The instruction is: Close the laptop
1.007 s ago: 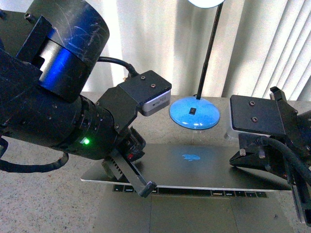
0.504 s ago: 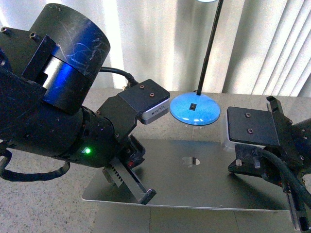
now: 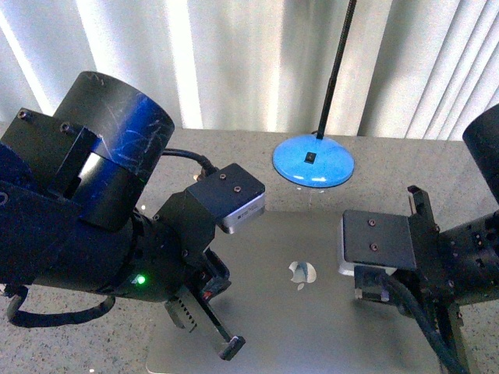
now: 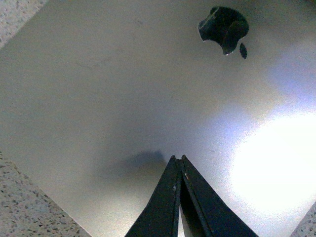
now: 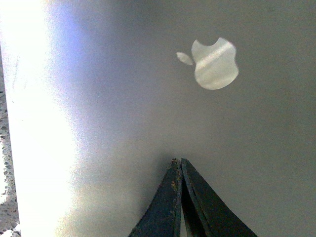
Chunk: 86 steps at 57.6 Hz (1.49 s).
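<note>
Both grippers are shut tight and nothing is held. The left gripper and the right gripper are each kept as one blunt point, judged better for pushing than for grasping. The laptop lies directly under both tips, its lid apparently flat. The apple logo is found between them. Contact cannot be told.
</note>
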### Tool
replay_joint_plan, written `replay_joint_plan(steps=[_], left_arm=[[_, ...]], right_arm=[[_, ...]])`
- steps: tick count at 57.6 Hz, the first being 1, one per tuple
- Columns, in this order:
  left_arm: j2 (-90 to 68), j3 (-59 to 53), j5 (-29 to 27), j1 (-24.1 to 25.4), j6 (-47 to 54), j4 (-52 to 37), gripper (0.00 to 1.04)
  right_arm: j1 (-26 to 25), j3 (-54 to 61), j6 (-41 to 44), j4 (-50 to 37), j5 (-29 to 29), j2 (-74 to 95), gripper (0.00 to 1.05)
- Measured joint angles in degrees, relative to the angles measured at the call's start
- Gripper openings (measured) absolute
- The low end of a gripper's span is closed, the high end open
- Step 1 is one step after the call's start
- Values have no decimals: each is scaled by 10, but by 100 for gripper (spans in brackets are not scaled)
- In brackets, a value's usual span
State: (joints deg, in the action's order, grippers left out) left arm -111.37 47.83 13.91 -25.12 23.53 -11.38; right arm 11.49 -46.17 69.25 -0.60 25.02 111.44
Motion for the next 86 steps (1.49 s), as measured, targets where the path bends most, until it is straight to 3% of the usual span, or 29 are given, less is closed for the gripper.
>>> replay_joint_plan(steps=[24,37,44,49,56,69,73,74,77,80,86], left_arm=[[-12,-35,33,24,-14,-44,4],[9,-58,31,66,-63,-80,4],[38,-69,11,102,-146,-157,4],[81,-79,-43,136,-235,-240,17],[132,-76,-88,162,-319,-266,35],[130,-82,-84,161,-367,-265,78],[130,-83,-97,160,-361,-274,87],[126,-92,-124,157,-352,-307,84],[124,-143,-207,157,-299,-466,70],[147,-191,-218,167,-271,-543,57],[222,-260,-207,182,-250,-562,32]], right_arm=[[5,22,-55,-70,16,0,3],[0,30,-189,-184,19,-49,4],[-13,26,-306,-241,3,-100,19],[-27,25,-413,-270,-19,-140,31],[-41,24,-543,-280,-26,-172,50],[-37,28,-608,-290,-42,-163,89],[-25,70,-639,-424,-174,-156,81],[-23,96,-649,-488,-236,-156,75],[-27,152,-668,-592,-316,-168,63],[-38,196,-677,-648,-324,-191,50],[-52,270,-682,-667,-312,-241,25]])
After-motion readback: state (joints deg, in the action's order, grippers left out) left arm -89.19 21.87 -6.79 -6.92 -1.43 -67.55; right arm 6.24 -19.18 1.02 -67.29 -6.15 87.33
